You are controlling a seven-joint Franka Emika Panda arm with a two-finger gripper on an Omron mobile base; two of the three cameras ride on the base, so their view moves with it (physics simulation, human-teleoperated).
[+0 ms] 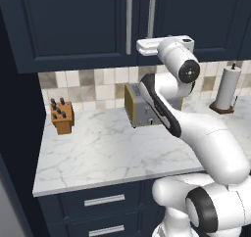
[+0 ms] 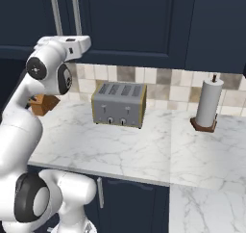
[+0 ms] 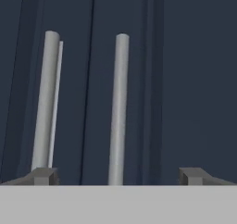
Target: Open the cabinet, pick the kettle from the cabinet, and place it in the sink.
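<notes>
Fingers (image 3: 118,176) stand spread wide at the cabinet (image 3: 185,79), pinching nothing — the right door's bar handle (image 3: 119,107) rises between the tips, the left handle (image 3: 45,102) just outside. Both doors are shut. Below, a toaster (image 2: 118,103) sits on the marble surface (image 2: 144,150).

Matt navy cabinet (image 1: 73,25) with smooth metal handles (image 3: 118,107) above the veined marble counter (image 1: 108,153), brushed-metal toaster (image 2: 119,104) and wooden knife block (image 1: 62,117).
</notes>
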